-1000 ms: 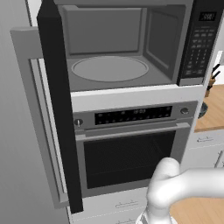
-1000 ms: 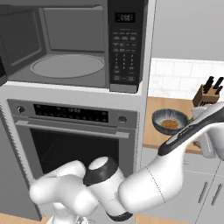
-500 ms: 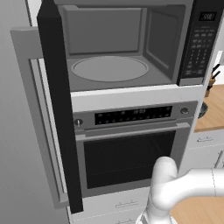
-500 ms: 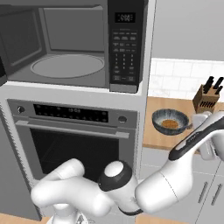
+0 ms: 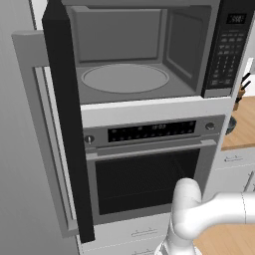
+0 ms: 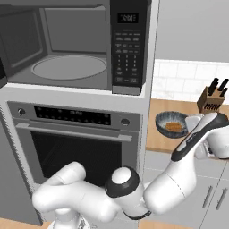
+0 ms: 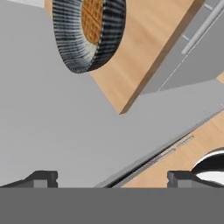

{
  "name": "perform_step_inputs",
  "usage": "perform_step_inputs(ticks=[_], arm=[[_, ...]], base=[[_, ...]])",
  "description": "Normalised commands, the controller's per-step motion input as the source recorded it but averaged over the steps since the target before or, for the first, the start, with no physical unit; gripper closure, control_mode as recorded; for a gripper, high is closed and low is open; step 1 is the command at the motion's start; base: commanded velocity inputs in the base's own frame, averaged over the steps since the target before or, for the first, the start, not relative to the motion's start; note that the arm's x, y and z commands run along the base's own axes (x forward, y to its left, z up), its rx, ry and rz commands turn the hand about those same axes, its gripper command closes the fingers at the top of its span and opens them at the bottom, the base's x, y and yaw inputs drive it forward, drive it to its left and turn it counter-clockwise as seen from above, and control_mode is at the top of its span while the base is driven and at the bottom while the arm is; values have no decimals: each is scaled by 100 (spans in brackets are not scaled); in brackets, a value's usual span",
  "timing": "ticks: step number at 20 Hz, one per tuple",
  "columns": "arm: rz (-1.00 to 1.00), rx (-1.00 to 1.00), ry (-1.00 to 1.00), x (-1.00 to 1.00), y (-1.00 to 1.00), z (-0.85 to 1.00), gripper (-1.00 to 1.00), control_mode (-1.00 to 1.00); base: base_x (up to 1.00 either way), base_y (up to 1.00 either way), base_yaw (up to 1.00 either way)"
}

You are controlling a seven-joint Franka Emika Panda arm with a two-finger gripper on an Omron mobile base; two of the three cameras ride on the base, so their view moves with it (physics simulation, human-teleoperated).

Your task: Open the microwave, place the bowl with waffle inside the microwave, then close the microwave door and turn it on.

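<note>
The microwave [image 5: 124, 60] stands open, its grey cavity and round turntable [image 6: 69, 67] bare. Its black door [image 5: 62, 114] is swung out to the left, the long grey handle [image 5: 40, 134] facing away. The keypad strip [image 6: 127, 53] runs down the right side. The dark striped bowl [image 6: 172, 124] with the waffle [image 7: 92, 17] sits on the wooden counter [image 6: 156, 136] right of the oven stack. My hand [image 6: 214, 145] hangs just right of the bowl. In the hand view my gripper [image 7: 113, 179] is open, fingertips [image 7: 41, 178] wide apart, with the bowl [image 7: 89, 33] ahead and apart from them.
A built-in oven [image 5: 144, 174] with a horizontal bar handle sits under the microwave. A knife block [image 6: 214, 97] stands at the back of the counter by the tiled wall. Grey cabinet fronts [image 6: 210, 192] lie below the counter. My white elbow [image 6: 123, 185] fills the foreground.
The elbow has shifted a little to the right and the forearm has dropped slightly beside the bowl. The bowl and the open door have not moved.
</note>
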Motion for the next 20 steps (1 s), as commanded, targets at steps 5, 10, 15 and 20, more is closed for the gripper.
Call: perform_step_inputs(ticks=[5,10,15,20], arm=[[-15,-1,0,22,39,-22,-100,-100],[-16,0,0,42,2,-10,-100,-100],[-2,-2,0,5,-11,0,-100,-100],[-9,-8,8,20,-2,0,-100,-100]], base=[[0,0,0],[0,0,0],[0,0,0],[0,0,0]])
